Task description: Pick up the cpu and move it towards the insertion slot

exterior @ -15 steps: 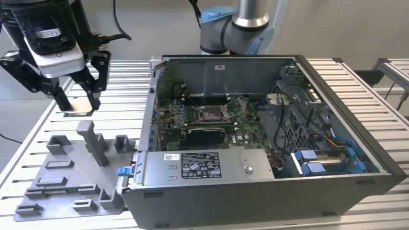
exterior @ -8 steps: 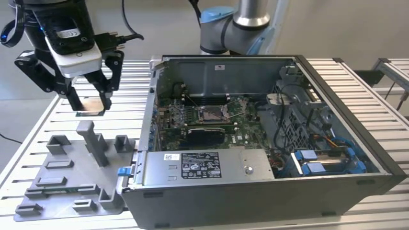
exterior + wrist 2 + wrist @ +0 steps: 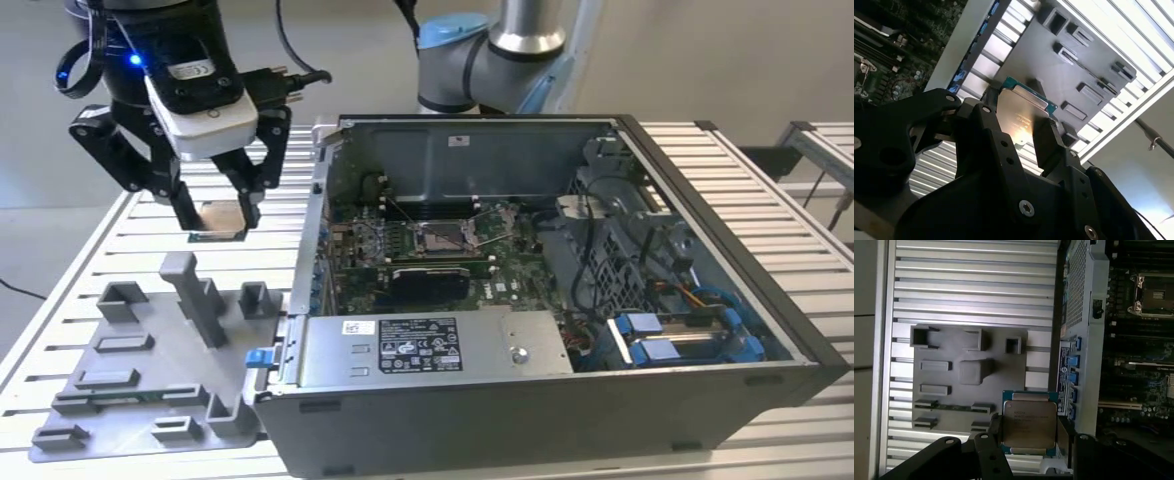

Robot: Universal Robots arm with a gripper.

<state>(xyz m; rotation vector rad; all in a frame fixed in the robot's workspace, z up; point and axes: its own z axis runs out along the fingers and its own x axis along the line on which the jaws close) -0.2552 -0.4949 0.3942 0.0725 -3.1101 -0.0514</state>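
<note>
The gripper [image 3: 218, 220], jaws clamped on opposite edges of the cpu [image 3: 1030, 427], holds it flat above the bench [image 3: 100, 250] beside the case [image 3: 534, 410], probably to have it level for the slot [image 3: 441, 238].

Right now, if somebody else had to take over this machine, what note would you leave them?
Claw: shut on the cpu, with a finger on each of two opposite edges.
Cpu: held flat in the air above the slatted table, near the grey fixture plate, at the exterior view's left of the open computer case.
Insertion slot: on the green motherboard inside the case, well apart from the cpu.
Done: the cpu is picked up.
Left: the cpu is not yet over the case or at the slot.
</note>
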